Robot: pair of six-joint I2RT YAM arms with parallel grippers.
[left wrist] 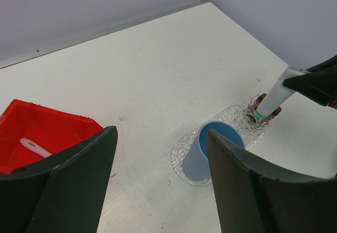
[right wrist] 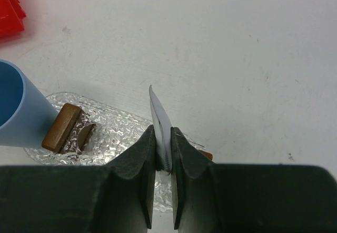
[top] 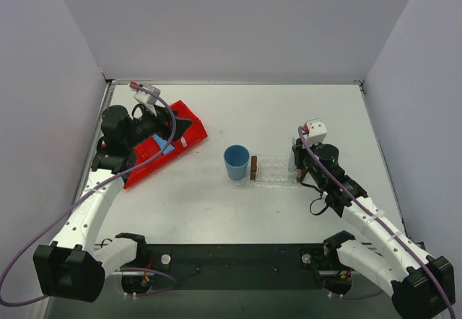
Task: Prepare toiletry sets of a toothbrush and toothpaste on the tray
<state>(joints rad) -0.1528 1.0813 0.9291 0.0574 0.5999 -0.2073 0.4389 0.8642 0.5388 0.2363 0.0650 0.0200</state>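
Between the right fingers (right wrist: 152, 154), which are clamped flat on it, a pale toothpaste (right wrist: 159, 118) tube sticks out past the tips. It is tilted, with its teal cap down at the near end of the clear tray (right wrist: 113, 133); whether cap and tray touch I cannot tell. Beyond these fingers, at the tray's other end, a brown block (right wrist: 62, 127) sits just beside a blue cup (top: 237, 162). Well apart from them, the left fingers (top: 180, 128) stand wide open over a red bin (top: 148, 162). Below those fingers, inside the bin, lie a white toothbrush (left wrist: 34, 147) and a small blue tube (top: 168, 148). Tray and bin rest on the table (top: 289, 117), the cup on the tray.
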